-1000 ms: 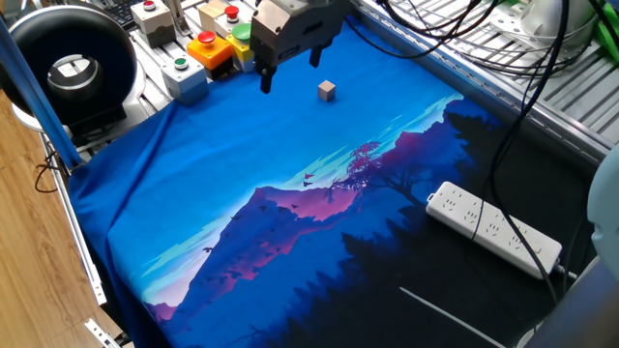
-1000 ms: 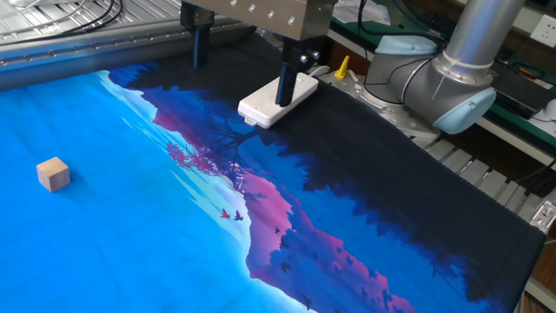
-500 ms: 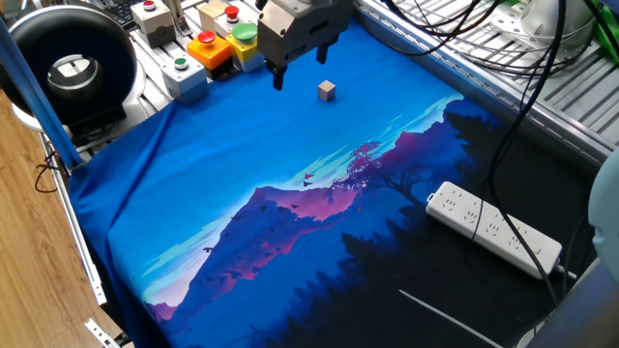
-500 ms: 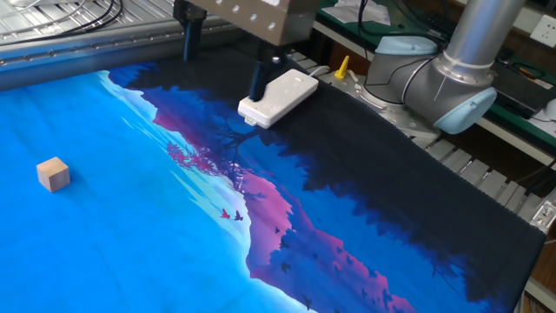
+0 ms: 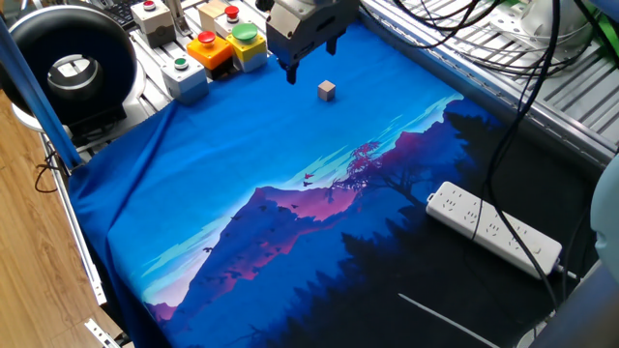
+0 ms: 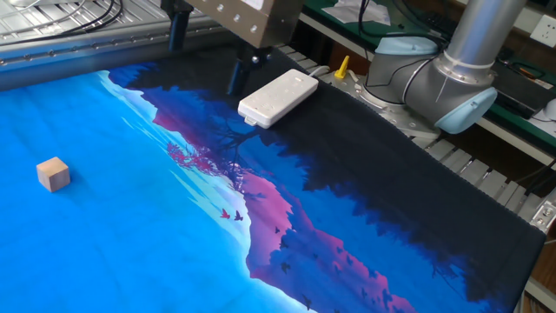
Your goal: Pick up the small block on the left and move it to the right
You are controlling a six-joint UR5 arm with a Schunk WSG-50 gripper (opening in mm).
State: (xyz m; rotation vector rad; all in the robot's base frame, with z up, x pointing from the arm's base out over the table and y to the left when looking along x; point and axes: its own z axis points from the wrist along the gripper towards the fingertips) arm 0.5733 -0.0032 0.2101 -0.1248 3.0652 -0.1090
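The block [image 5: 327,90], a tiny tan wooden cube, sits alone on the smooth blue printed cloth [image 5: 242,155] over the bench. The pincer [image 5: 311,60] hangs above, near it, dark fingers spread and empty. A white plastic power strip [image 5: 493,227] lies well apart.

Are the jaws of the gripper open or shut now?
Open. The gripper shows two dark fingers set clearly apart, holding nothing; the small block sits untouched on the cloth.

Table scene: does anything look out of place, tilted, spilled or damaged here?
Nothing stands out. The small tan wooden cube sits flat and alone on the blue landscape-print cloth. The white power strip lies flat on the cloth's dark part. The gripper hangs near the cube, fingers empty.
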